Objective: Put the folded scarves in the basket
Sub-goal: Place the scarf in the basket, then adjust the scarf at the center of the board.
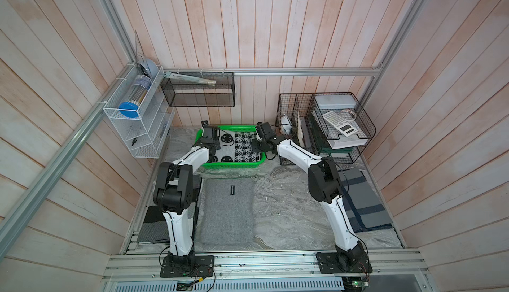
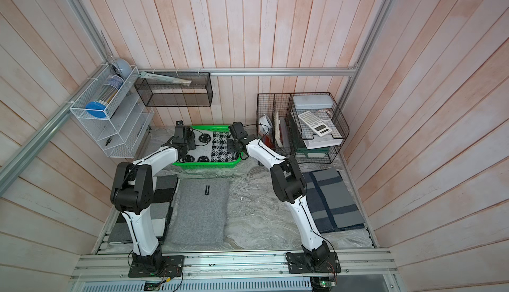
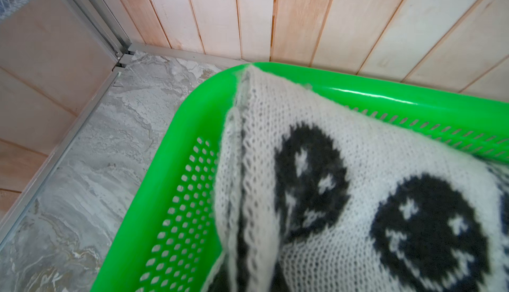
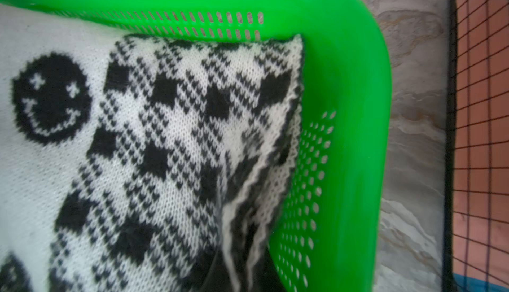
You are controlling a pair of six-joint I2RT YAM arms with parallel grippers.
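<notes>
Marble-topped table (image 1: 289, 208), far centre: the folded scarf (image 1: 239, 146) lay inside the green basket (image 1: 234, 165). The left hand (image 1: 213, 146) and right hand (image 1: 257, 143) were closed on its side edges. Withdrawing without releasing risked dragging it out.

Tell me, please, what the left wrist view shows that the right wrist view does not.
Only the left wrist view shows the aluminium frame rails meeting in the enclosure's corner, and a corner of the scarf lying up on the rim of the basket. Only the right wrist view shows the scarf's black-and-white checked section and the black wire organizer beside the basket. Both show the green perforated basket, the knitted scarf with smiley faces inside it, and the marbled tabletop.
</notes>
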